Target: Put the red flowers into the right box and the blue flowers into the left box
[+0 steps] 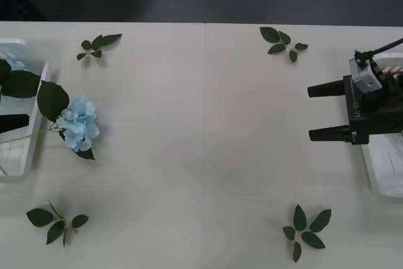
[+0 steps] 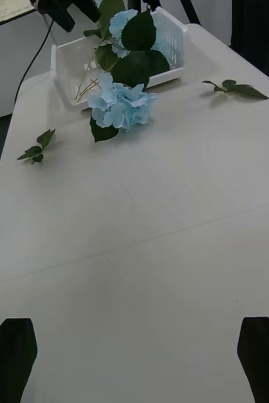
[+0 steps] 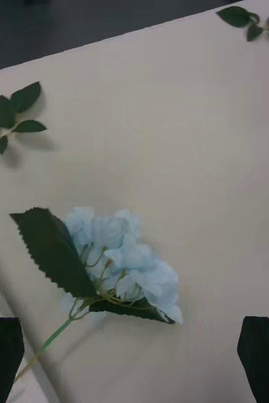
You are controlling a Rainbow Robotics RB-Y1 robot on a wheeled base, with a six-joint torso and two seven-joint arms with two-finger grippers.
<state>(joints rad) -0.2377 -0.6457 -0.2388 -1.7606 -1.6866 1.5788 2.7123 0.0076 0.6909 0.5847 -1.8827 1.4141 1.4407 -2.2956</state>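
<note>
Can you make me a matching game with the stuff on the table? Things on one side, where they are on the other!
Things:
1. blue flower
2. left box
3. right tool
4. leaf sprig

Places:
A. table's far right corner area
B. table's left edge
C. over the table's right side, open
D. bloom on the table, stem over the box rim

Pairs: 1-D, 2-B, 3-C, 4-A

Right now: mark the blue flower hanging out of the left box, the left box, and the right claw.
blue flower (image 1: 79, 124), front view, on the pale blue bloom.
left box (image 1: 25, 165), front view, on its near rim.
right claw (image 1: 322, 111), front view, midway between its two black fingertips.
</note>
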